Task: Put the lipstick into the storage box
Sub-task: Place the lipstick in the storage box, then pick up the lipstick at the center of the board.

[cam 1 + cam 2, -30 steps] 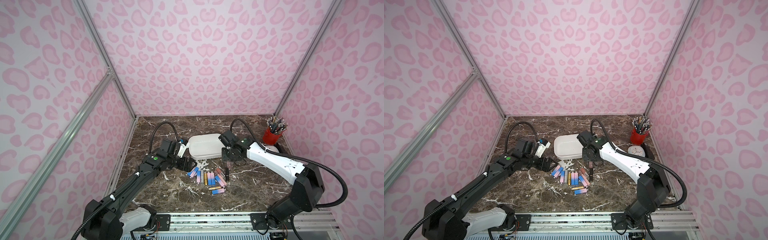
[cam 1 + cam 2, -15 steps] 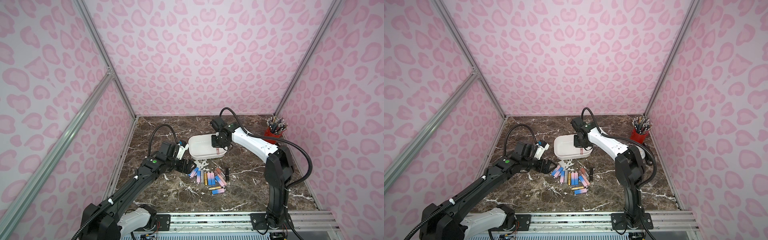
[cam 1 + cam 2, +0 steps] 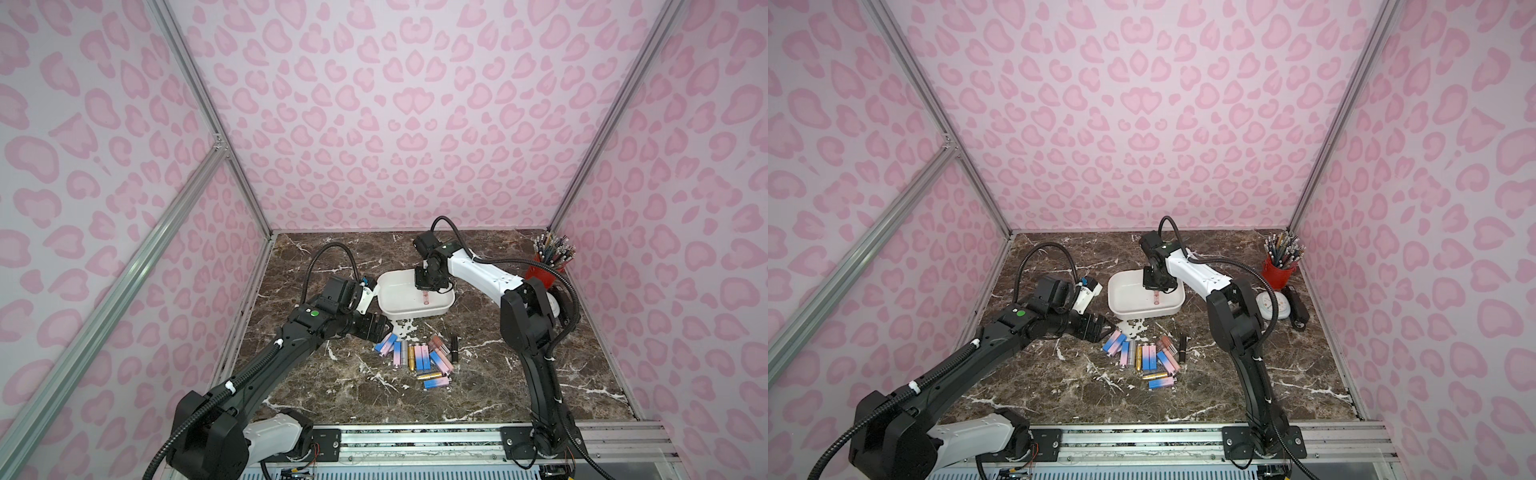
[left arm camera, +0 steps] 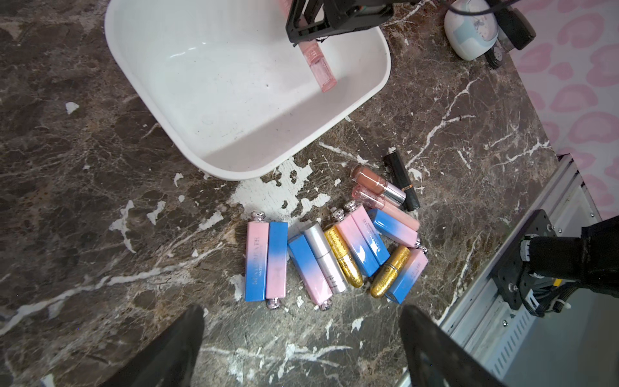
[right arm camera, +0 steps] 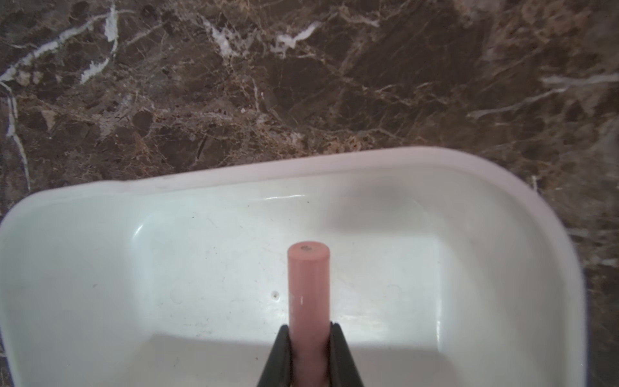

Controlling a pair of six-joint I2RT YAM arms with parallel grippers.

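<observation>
Above storage box (image 5: 301, 164), right claw (image 5: 310, 331) clamping lipstick (image 5: 308, 284)

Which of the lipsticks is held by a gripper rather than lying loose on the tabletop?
The plain pink tube clamped in the right gripper over the storage box; the others lie loose in a cluster on the marble beside it.

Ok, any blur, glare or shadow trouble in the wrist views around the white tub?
Right wrist view: the white rounded plastic storage box smears along one side of its rim, glare streaks inside; the pink cylindrical lipstick tube in the right gripper is sharp. Left wrist view: crisp, a soft shadow across part of the box's inside; the open left gripper is dark.
</observation>
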